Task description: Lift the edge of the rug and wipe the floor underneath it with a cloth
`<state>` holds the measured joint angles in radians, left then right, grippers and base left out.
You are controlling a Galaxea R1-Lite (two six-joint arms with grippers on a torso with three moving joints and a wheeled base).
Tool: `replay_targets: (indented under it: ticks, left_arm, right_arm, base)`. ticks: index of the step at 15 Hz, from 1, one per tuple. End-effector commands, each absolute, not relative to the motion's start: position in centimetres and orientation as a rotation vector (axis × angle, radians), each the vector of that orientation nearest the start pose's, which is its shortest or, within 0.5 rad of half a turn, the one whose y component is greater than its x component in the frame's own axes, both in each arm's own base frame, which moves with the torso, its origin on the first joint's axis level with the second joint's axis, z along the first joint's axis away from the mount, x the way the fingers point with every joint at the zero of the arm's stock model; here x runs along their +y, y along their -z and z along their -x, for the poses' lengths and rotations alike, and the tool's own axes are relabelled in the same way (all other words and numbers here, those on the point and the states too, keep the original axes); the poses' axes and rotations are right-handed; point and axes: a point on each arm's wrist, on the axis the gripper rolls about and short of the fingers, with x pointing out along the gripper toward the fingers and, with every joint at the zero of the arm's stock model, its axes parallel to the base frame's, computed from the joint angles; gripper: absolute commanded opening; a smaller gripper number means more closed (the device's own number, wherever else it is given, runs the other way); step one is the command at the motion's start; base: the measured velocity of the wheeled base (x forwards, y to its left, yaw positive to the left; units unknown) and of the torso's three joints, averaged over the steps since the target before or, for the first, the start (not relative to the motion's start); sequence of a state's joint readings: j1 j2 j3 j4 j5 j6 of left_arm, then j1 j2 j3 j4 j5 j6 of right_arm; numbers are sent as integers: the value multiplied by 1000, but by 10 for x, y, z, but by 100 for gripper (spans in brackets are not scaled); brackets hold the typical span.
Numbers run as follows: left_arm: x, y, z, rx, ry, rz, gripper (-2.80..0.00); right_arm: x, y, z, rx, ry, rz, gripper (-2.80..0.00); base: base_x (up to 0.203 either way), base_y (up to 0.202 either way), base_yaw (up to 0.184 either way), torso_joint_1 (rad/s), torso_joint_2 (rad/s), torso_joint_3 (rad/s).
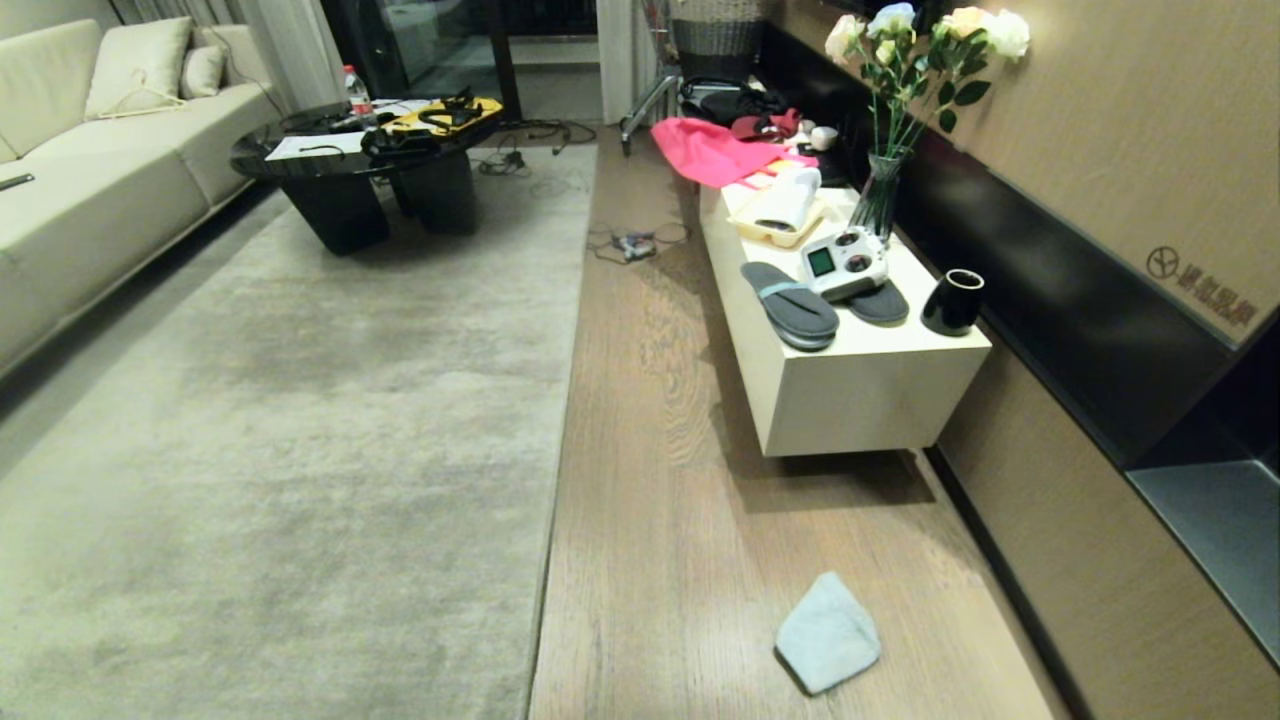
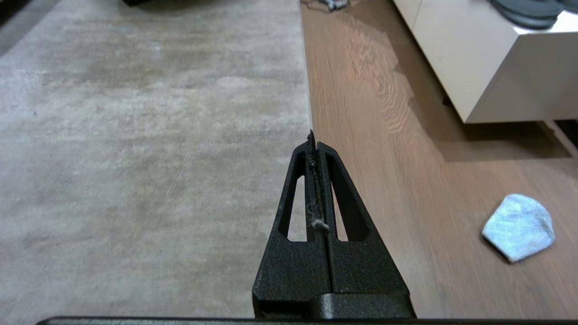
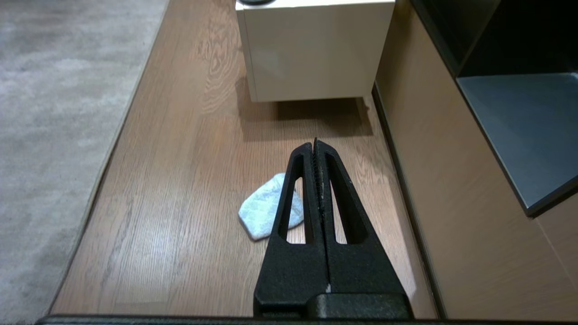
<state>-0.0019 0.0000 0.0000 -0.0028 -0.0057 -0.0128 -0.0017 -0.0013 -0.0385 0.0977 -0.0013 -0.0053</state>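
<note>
A large mottled grey-beige rug (image 1: 300, 420) lies flat, its straight rug edge (image 1: 560, 420) running up the middle of the head view beside the wood-plank floor (image 1: 660, 520). The pale blue-green cloth (image 1: 828, 632) lies crumpled on the floor near the front, right of the rug edge (image 2: 306, 90). Neither arm shows in the head view. My left gripper (image 2: 312, 135) is shut and empty, hanging above the rug edge with the cloth (image 2: 519, 227) off to its right. My right gripper (image 3: 315, 143) is shut and empty above the floor (image 3: 180, 180); the cloth (image 3: 262, 210) lies partly behind its fingers.
A cream-white low cabinet (image 1: 860, 400) stands on the right against the wall, carrying slippers (image 1: 790, 303), a controller, a black cup (image 1: 952, 300), a vase of flowers and pink fabric. A black coffee table (image 1: 360, 180) and a sofa (image 1: 90, 170) stand at the far left. Cables (image 1: 630, 243) lie on the floor.
</note>
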Motion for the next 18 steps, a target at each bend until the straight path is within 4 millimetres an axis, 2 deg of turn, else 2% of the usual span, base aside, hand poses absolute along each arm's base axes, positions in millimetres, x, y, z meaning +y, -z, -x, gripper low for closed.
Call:
replay_targets:
  ticks: [1,6,18]
  left_arm:
    - [0,-76,23,-1,9,14,-280]
    - [0,-76,23,-1,8,14,-280]
    - [0,-76,23,-1,8,14,-280]
  right_arm:
    - [0,-76,26,60,3,6,-280]
    - [0,-76,26,60,3,6,-280]
    - [0,-76,26,60,3,6,-280]
  base:
    - [0,0,0,2,5,201]
    - [0,0,0,5,1,156]
    - [0,0,0,0,0,6]
